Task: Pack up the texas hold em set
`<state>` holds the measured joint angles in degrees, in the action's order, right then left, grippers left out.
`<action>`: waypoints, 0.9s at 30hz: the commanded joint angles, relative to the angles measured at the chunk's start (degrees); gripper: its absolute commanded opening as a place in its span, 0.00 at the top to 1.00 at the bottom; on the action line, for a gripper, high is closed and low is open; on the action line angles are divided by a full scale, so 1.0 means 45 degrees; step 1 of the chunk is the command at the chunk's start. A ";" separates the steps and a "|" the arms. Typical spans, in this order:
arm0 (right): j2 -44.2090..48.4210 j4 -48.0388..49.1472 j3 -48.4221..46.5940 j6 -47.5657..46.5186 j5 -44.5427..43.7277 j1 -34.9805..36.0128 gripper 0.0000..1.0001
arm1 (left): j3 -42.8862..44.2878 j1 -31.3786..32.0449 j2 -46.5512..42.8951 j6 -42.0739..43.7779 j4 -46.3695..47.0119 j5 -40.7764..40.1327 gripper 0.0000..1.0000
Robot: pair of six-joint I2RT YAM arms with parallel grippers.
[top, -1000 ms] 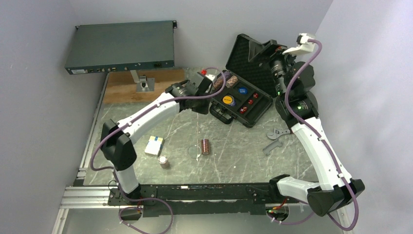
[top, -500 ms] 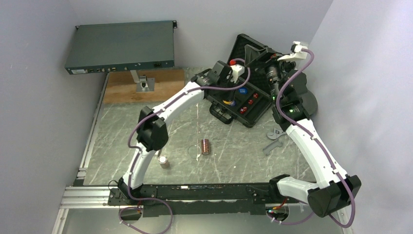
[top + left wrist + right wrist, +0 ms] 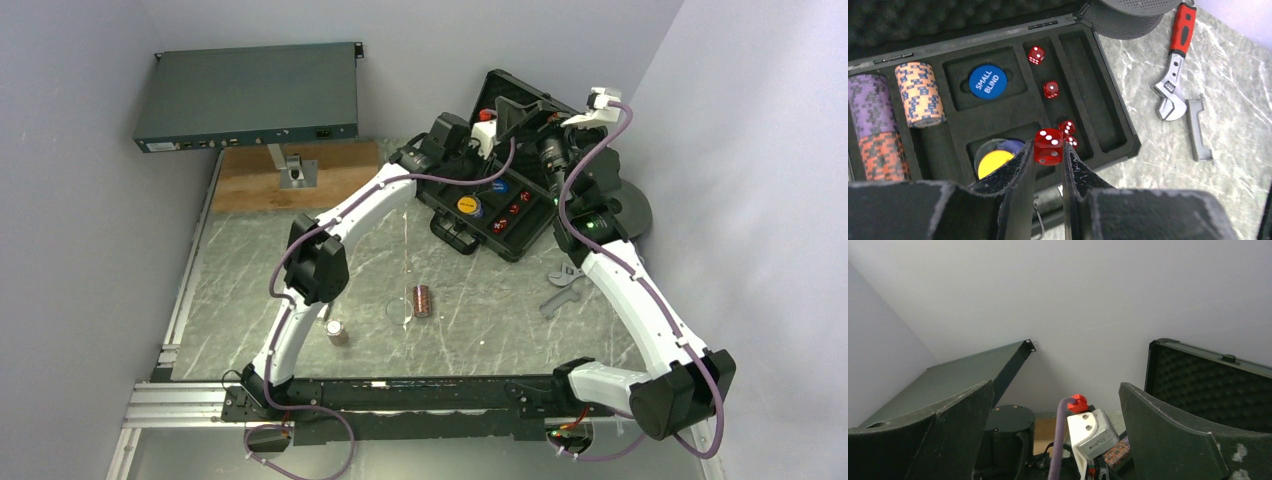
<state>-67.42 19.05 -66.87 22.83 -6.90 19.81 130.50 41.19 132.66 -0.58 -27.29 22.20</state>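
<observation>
The black case [image 3: 512,236] lies open at the back right, its lid up. My left gripper [image 3: 1048,150] is shut on a red die [image 3: 1049,146] and holds it above the case [image 3: 1108,125], over the dice slot. It is hidden in the top view [image 3: 470,150]. Four dice [image 3: 1051,89] lie in that slot. The tray also holds the small blind button [image 3: 987,81], a yellow button [image 3: 995,162] and chip stacks [image 3: 919,93]. My right gripper [image 3: 1055,405] is open and empty, raised by the lid [image 3: 535,130]. Two chip stacks [image 3: 422,300] [image 3: 337,331] lie on the table.
A red-handled wrench [image 3: 1175,60] and a grey metal piece [image 3: 1198,130] lie right of the case. A round black object [image 3: 1133,10] stands behind it. A rack unit [image 3: 250,95] and a wooden board [image 3: 290,175] are at the back left. A clear disc [image 3: 398,309] lies mid-table.
My left arm has swung right, from beside the case to over its tray. My right gripper has shifted a little left near the lid.
</observation>
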 commanded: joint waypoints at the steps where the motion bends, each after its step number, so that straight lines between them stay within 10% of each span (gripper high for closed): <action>1: 0.0048 0.0852 0.0087 0.0183 0.0178 0.0020 0.00 | 0.0732 0.0006 0.1083 0.0725 0.1665 0.1151 1.00; 27: 0.0081 0.1177 0.0662 0.0298 -0.0164 0.0031 0.00 | -0.1222 0.0642 0.2351 -0.1433 0.6898 -0.0018 1.00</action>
<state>-67.55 21.08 -63.96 23.59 -7.18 19.81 124.81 44.29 142.45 -5.26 -0.19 23.88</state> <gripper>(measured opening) 0.993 0.253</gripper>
